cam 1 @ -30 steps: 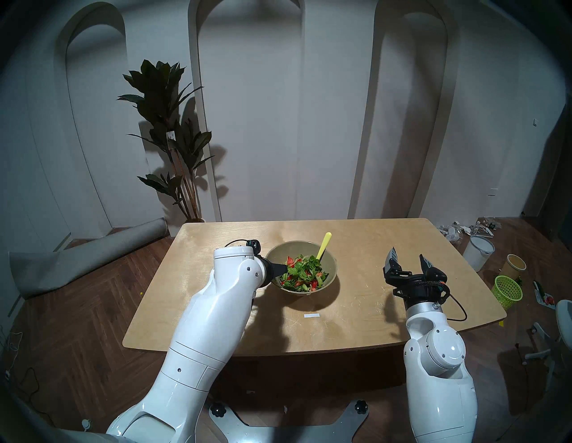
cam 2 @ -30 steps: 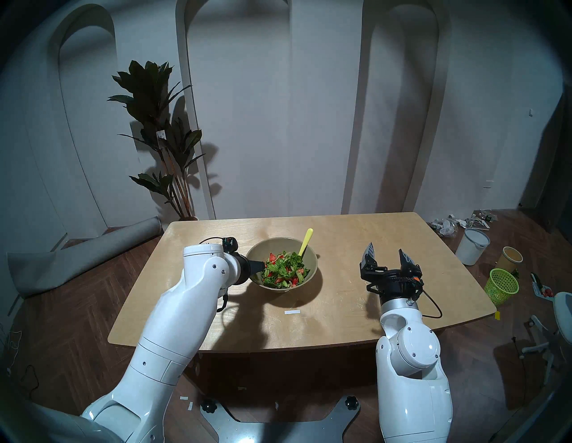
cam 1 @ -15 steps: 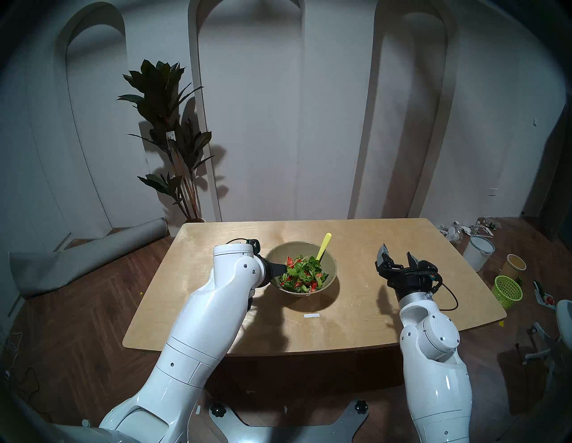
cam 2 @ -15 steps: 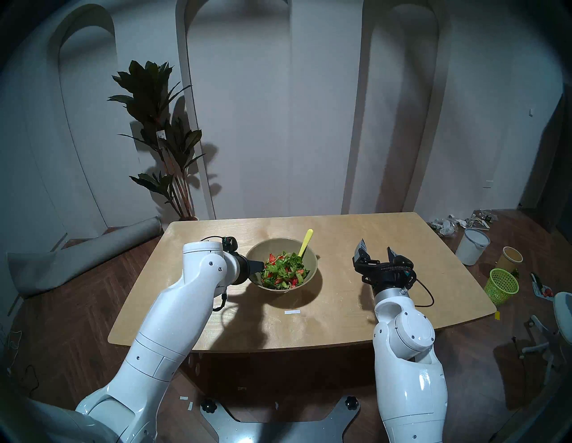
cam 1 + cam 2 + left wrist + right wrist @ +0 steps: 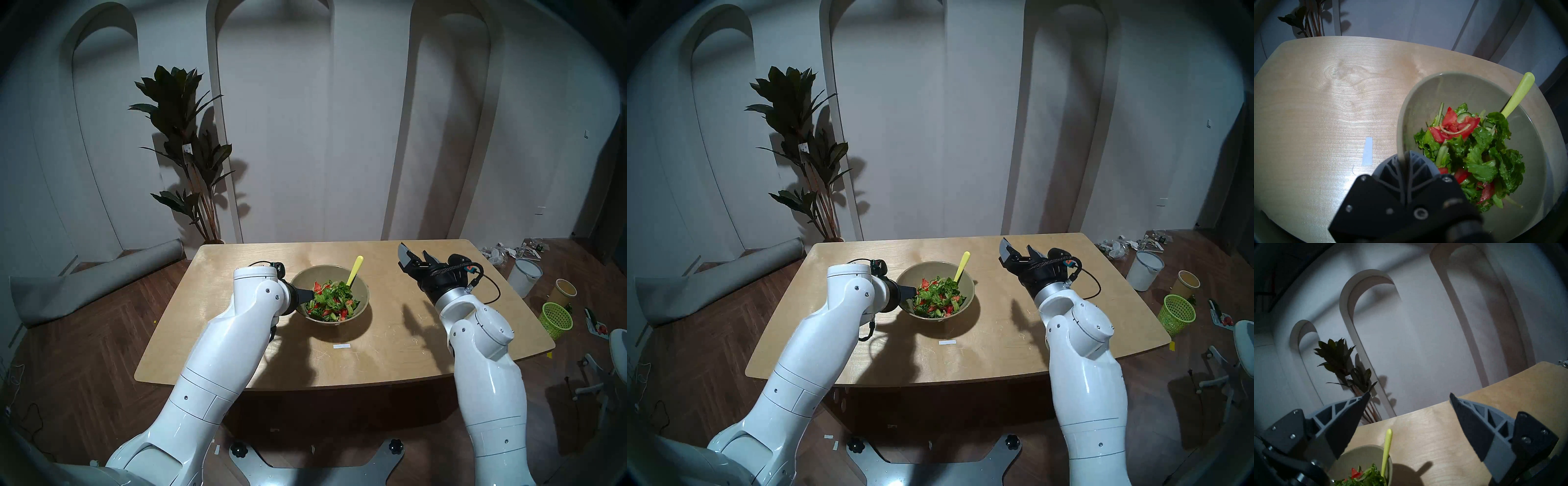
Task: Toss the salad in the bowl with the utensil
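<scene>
The olive-beige bowl [image 5: 361, 294] stands mid-table with the salad [image 5: 330, 300] of green leaves, cucumber and tomato heaped inside. The yellow-green utensil [image 5: 354, 269] stands in the salad, its handle leaning over the far right rim. My left gripper [image 5: 307, 294] is shut on the bowl's left rim; the left wrist view shows the rim pinched between its fingers [image 5: 1415, 168], beside the salad [image 5: 1474, 152]. My right gripper [image 5: 413, 249] hovers open and empty above the table, to the right of the utensil's handle. Its wrist view shows the utensil [image 5: 1387, 446] below and between the spread fingers.
The wooden table [image 5: 407, 356] carries a small white tape strip [image 5: 341, 346] in front of the bowl. On the floor at the right stand a white bucket [image 5: 524, 276] and a lime mesh basket [image 5: 556, 319]. A potted plant [image 5: 190, 152] and a rolled mat [image 5: 95, 281] are at the back left.
My right arm has risen and swung toward the far side and left, bringing its open gripper closer to the utensil's handle. The left gripper, bowl and utensil have stayed put.
</scene>
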You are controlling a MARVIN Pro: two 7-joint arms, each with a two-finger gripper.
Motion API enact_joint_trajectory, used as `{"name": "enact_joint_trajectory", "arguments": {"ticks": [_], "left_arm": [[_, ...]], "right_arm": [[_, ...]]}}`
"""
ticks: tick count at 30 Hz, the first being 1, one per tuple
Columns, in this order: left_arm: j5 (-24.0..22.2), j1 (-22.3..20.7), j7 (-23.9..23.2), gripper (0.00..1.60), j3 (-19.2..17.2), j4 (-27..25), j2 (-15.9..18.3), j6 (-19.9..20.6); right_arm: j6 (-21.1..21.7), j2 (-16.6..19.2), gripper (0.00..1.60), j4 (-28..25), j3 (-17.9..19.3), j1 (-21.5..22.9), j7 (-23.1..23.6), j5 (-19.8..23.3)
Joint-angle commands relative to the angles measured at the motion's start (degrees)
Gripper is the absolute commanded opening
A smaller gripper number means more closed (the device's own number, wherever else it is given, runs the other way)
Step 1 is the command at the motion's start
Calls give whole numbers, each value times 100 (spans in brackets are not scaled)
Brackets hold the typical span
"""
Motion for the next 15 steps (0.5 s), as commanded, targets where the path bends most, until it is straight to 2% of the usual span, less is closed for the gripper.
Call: {"name": "enact_joint_trajectory", "arguments": {"ticks": [1, 3, 4, 6, 15], "left_arm": [[-44, -68, 41, 0, 7, -26, 44, -7], [-82, -78, 67, 0, 18, -27, 58, -7], [-95, -81, 75, 0, 22, -27, 62, -7], [-137, -92, 104, 0, 34, -28, 77, -7], [-269, -119, 192, 0, 81, -28, 127, -7]], "right_arm": [[633, 547, 160, 256, 116, 632, 452, 542], [868, 667, 160, 531, 71, 870, 589, 637], [894, 750, 160, 518, 41, 757, 650, 703], [1064, 859, 160, 827, -35, 976, 801, 775], [1215, 1046, 160, 1656, -473, 1462, 1189, 845]]}}
